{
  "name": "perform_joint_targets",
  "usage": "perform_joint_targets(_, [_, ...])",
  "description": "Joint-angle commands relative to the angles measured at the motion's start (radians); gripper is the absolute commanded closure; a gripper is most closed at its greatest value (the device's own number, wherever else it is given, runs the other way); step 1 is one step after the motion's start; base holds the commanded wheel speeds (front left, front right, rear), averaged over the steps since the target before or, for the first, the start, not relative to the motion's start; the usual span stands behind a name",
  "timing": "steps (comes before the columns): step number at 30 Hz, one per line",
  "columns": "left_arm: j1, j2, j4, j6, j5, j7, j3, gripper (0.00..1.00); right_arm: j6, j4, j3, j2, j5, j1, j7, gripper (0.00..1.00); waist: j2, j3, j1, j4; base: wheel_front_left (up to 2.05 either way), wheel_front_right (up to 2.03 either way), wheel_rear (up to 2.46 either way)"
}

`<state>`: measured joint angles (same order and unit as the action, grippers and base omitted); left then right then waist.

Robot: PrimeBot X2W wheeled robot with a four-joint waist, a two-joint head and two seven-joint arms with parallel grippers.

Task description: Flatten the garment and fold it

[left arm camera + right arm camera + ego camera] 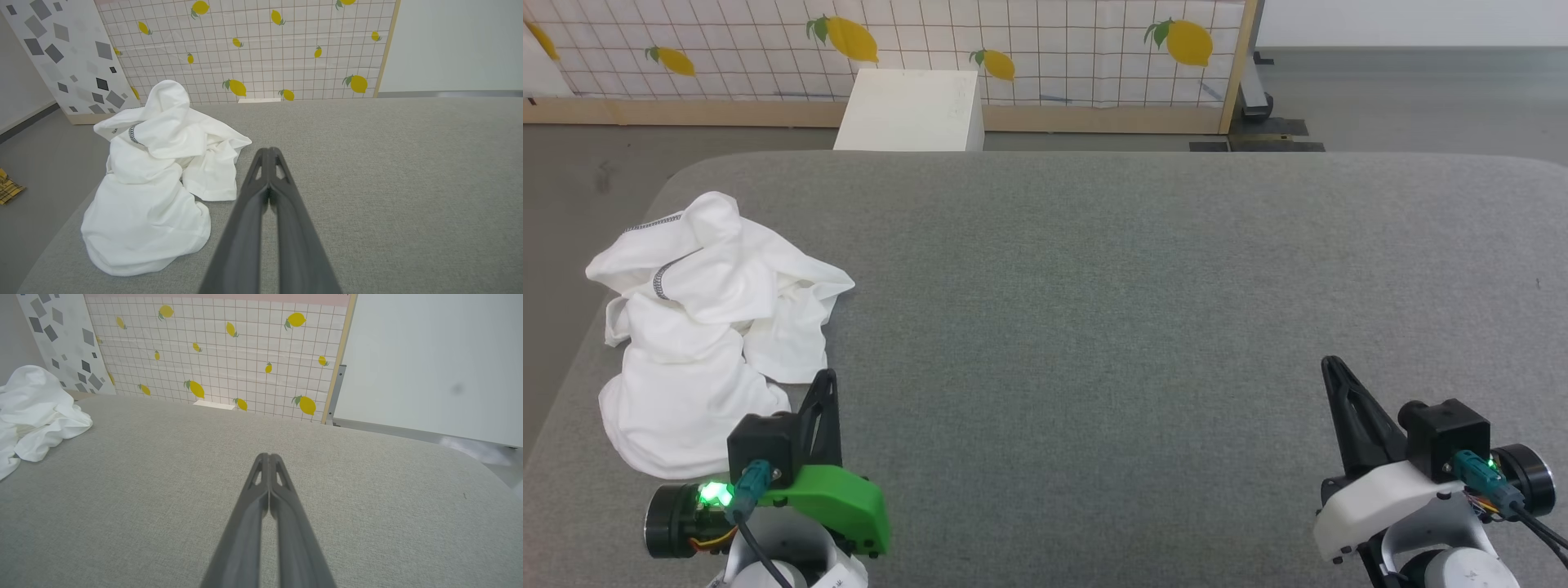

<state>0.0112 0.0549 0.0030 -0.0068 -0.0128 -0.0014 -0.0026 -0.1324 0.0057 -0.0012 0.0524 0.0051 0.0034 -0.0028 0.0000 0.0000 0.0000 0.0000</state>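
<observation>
Garment is a crumpled white heap with a grey-stitched hem showing on top, bunched at the left edge of the grey padded surface. Nothing is flattened yet, so this looks like the start. It sits just ahead and left of my left gripper; the nearest fold is close beside the fingertips, not touching. Left gripper is closed and empty, fingers pressed together, pointing forward past the heap's right side. Right gripper is likewise closed and empty, with the garment well apart, far to its left. Both are parked near my edge, probably a rest pose before the first reach.
</observation>
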Motion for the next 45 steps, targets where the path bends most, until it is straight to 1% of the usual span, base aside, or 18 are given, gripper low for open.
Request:
perform_joint_targets(1, [-0.011,-0.005,-0.003,0.007,0.013,0.001,0.003,1.00,0.002,-0.006,0.001,-0.002,-0.005,-0.003,0.003,1.00,0.0000,0.000,0.0000,0.000,0.00,0.00,0.00])
perform_joint_targets(22, [-0.011,-0.005,-0.003,0.007,0.013,0.001,0.003,1.00,0.002,-0.006,0.001,-0.002,-0.005,-0.003,0.003,1.00,0.0000,0.000,0.0000,0.000,0.00,0.00,0.00])
perform_joint_targets(23, [-0.011,-0.005,-0.003,0.007,0.013,0.001,0.003,0.00,0.002,-0.006,0.001,-0.002,-0.005,-0.003,0.003,0.00,0.0000,0.000,0.0000,0.000,0.00,0.00,0.00])
perform_joint_targets(24, [0.000,0.000,0.000,0.000,-0.001,0.000,0.000,0.00,0.000,0.000,0.000,0.000,0.000,0.000,0.000,0.00,0.0000,0.000,0.0000,0.000,0.00,0.00,0.00])
perform_joint_targets(27, [0.000,0.000,0.000,0.000,-0.005,0.000,-0.002,0.00,0.000,0.001,0.000,0.000,0.000,0.000,-0.001,0.00,0.0000,0.000,0.0000,0.000,0.00,0.00,0.00])
perform_joint_targets(36, [0.007,0.000,0.014,0.009,-0.019,-0.018,-0.018,0.00,0.000,0.004,0.000,0.000,0.001,-0.002,-0.016,0.00,0.0000,0.000,0.0000,0.005,0.00,0.00,0.00])
perform_joint_targets(45, [0.015,0.002,0.030,0.016,-0.031,-0.037,-0.030,0.00,0.000,0.006,-0.001,0.000,-0.001,-0.003,-0.034,0.00,0.0000,0.000,0.0000,0.034,0.00,0.00,0.00])
